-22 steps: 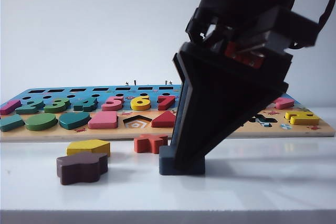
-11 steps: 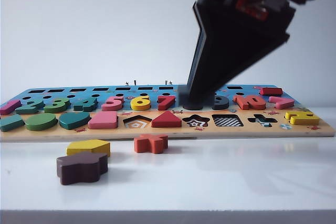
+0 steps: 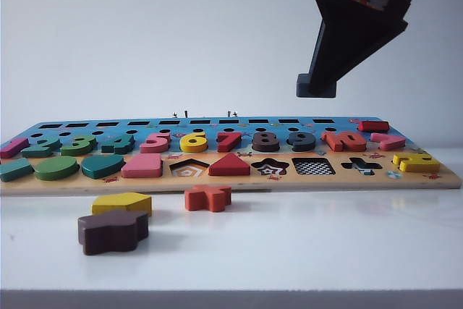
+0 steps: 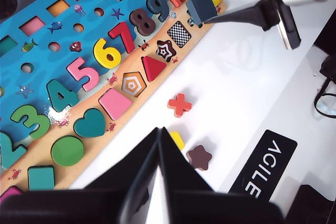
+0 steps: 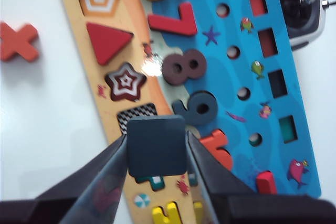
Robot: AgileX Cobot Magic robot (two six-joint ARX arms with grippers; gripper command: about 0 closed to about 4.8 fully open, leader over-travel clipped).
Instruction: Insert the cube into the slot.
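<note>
Right gripper: the right gripper pinches the cube between its two black fingers, raised in the air above the far part of the board on the exterior view's right side.
Cube: the flat dark navy wooden cube with rounded corners is held clear of the board, its face level; in the right wrist view it covers part of the slot.
Slot: the square recess with a black-and-white checkerboard floor lies in the front row of the long wooden puzzle board, between the star-shaped recess and the cross-shaped recess.
Left gripper: the left gripper hangs over the white table near the board's front edge, its black fingers pressed together with nothing between them.
Loose pieces: a yellow pentagon block, a dark brown wavy-edged block and an orange-red cross block lie on the table before the board.
</note>
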